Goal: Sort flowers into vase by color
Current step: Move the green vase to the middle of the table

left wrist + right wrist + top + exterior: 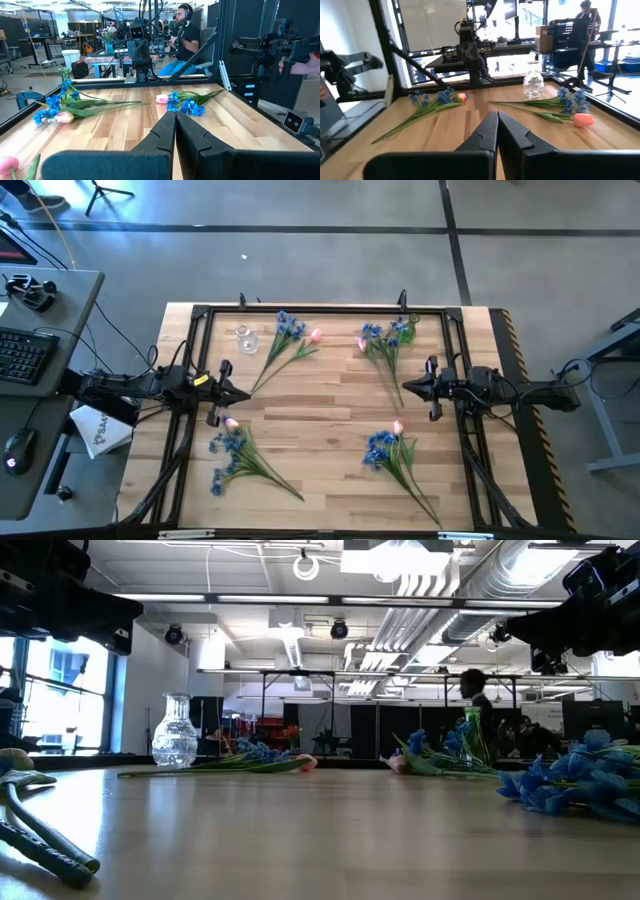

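On a wooden counter [340,395], four bunches of flowers [285,340] lie scattered toward its corners, none yet in the clear vase [245,338] or green vase [410,326] near the far edge. The left claw [238,393] and right claw [410,387] hover at the side edges, fingers pressed together.

On the bench [330,395] lie four bunches of flowers [288,340] [385,340] [235,452] [395,452], each mixing blue sprays with a pink tulip, plus two vases: one clear [245,338], one green [409,326].

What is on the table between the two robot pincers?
Flower stems. In the high view, the stem ends of the two far bunches lie between the left pincer and the right pincer; the blooms sit off that line.
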Robot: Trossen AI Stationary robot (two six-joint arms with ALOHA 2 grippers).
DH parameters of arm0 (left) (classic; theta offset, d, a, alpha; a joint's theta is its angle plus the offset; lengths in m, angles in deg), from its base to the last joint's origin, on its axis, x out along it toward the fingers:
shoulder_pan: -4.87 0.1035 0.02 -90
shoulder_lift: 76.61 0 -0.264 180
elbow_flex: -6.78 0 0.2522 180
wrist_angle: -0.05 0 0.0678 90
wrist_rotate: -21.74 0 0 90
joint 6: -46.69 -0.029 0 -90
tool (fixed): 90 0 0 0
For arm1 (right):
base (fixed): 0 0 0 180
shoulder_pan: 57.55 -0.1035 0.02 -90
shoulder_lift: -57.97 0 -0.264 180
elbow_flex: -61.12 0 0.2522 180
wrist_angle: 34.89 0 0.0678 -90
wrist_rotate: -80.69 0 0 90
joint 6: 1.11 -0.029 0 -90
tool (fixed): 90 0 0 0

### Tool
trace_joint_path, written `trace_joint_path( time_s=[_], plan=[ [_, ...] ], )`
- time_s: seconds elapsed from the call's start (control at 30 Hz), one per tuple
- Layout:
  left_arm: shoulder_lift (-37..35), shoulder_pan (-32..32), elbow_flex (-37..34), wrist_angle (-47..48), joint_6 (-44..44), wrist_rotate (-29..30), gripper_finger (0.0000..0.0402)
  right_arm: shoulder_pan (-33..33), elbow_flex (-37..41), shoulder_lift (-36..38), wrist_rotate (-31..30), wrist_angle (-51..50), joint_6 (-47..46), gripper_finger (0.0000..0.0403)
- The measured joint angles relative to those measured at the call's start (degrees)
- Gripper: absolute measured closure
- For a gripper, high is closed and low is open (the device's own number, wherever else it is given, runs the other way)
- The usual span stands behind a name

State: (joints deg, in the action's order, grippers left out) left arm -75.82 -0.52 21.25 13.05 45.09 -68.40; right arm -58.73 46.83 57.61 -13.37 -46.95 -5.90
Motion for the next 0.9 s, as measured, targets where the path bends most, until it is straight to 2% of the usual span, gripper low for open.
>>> trace_joint_path(
  time_s=[0.13,0.27,0.43,0.6,0.73,0.9],
  plan=[
    [0.0,0.0,0.01,0.0,0.0,0.0,0.0402,0.01,0.0,0.0,0.01,1.82,-3.64,0.0398],
    [0.01,0.0,0.0,-0.55,0.53,-0.02,0.0401,0.01,0.0,0.0,0.02,7.38,-14.17,0.0398],
    [0.01,0.0,0.0,-0.57,6.02,-0.03,0.0401,0.01,0.01,0.02,0.18,14.4,-27.64,0.0398],
    [0.01,0.0,0.01,-0.7,6.51,-0.04,0.0402,-0.99,0.02,-1.33,2.99,12.91,-29.62,0.0396],
    [0.01,0.0,0.01,-0.69,7.91,-0.04,0.0402,-1.75,-1.73,-5.74,-2.72,6.54,-26.11,0.0385],
    [0.01,0.07,0.0,-0.83,12.14,1.69,0.0402,0.33,-8.78,-13.26,-12.53,-6.81,-24.35,0.0353]
  ],
)
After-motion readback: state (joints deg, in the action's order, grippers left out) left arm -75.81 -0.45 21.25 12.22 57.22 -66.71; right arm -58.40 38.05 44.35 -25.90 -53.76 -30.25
